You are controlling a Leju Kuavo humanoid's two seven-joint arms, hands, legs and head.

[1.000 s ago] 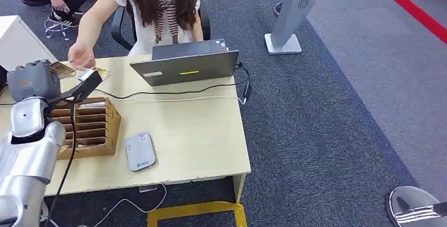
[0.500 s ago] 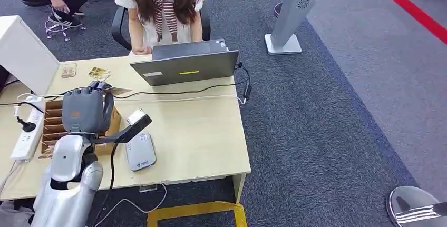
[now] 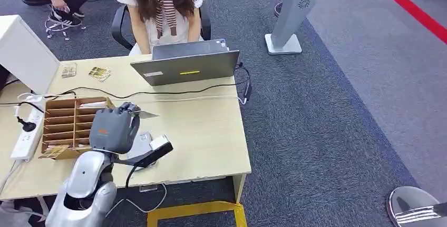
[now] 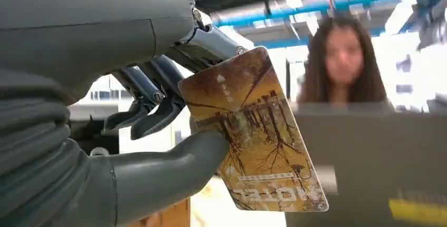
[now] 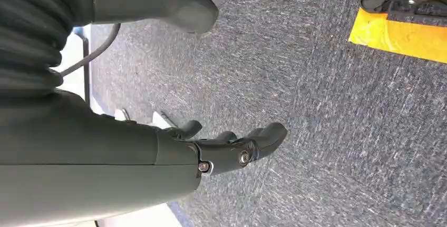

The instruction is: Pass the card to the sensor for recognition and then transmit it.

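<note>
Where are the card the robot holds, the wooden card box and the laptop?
card (image 4: 256,132), left wrist view, middle of its printed face.
wooden card box (image 3: 67,104), head view, its far rim.
laptop (image 3: 185,68), head view, back of its lid.

Wooden desk (image 3: 211,132), laptop (image 3: 185,67), card box (image 3: 68,124)

The left hand (image 3: 113,129) hides most of the grey sensor (image 3: 138,145).

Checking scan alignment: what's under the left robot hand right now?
The left robot hand holds the card above the desk. The grey card reader lies beneath it, mostly covered by the hand, so any card-to-reader contact is hidden.
</note>
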